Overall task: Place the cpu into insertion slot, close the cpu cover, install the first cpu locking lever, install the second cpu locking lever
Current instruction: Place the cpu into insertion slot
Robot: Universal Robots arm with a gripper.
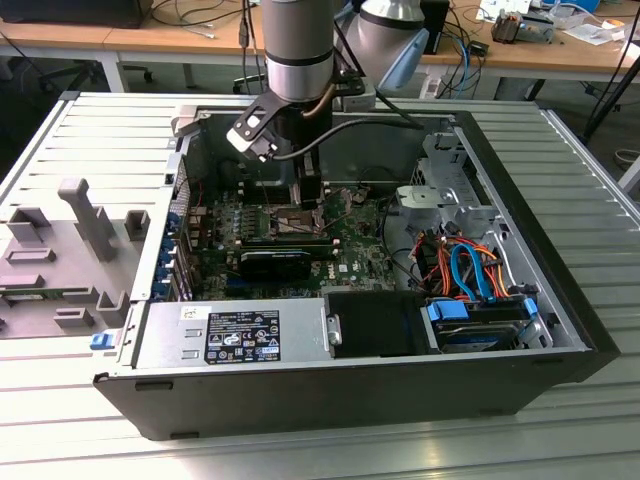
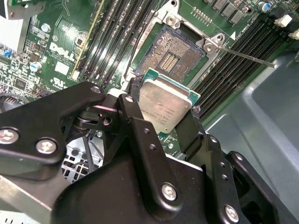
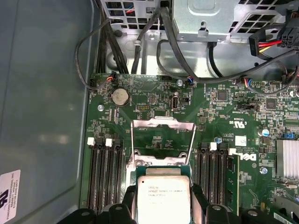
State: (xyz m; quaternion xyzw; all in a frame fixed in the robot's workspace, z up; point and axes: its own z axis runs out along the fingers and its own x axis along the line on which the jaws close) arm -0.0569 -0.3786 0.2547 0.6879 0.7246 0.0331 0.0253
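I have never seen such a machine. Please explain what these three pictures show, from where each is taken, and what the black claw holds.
A robot arm works inside an open computer case that lies on a metal table. The exterior view comes from a camera off the arm; both wrist views come from cameras riding on the arm. The black claw is its gripper, shut on the cpu, a small silvery square chip. The chip is held over the green board, near the insertion slot, not yet in it; the cpu cover is swung open. A grey holder lies on the table beside the case.
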